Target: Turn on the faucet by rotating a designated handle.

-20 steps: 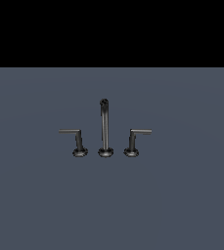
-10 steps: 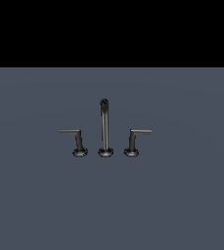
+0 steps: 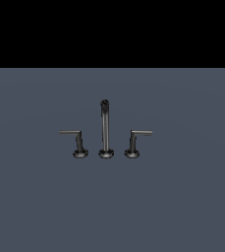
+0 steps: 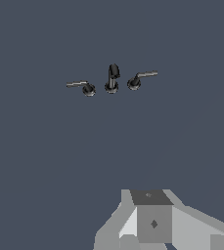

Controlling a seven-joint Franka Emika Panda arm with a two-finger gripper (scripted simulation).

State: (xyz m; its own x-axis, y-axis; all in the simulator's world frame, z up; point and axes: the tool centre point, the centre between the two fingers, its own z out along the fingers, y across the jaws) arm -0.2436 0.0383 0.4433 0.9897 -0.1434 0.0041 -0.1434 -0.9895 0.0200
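Note:
The faucet (image 3: 104, 129) is a small dark metal three-piece set standing on a flat grey-blue surface (image 3: 112, 206). Its tall thin spout rises in the middle. The handle (image 3: 73, 138) is the L-shaped lever on the exterior view's left, with its thin bar pointing left from a short post on a round base. A mirror-image lever (image 3: 136, 139) points right. The wrist view shows the faucet (image 4: 112, 78) and the handle (image 4: 80, 86) from above and far off. Only a grey part of my gripper (image 4: 152, 220) shows at that picture's edge, well away from the faucet. Its fingers cannot be made out.
The grey-blue surface (image 4: 59, 161) stretches on all sides of the faucet. A black band (image 3: 112, 32) fills the upper part of the exterior view. The arm does not appear in the exterior view.

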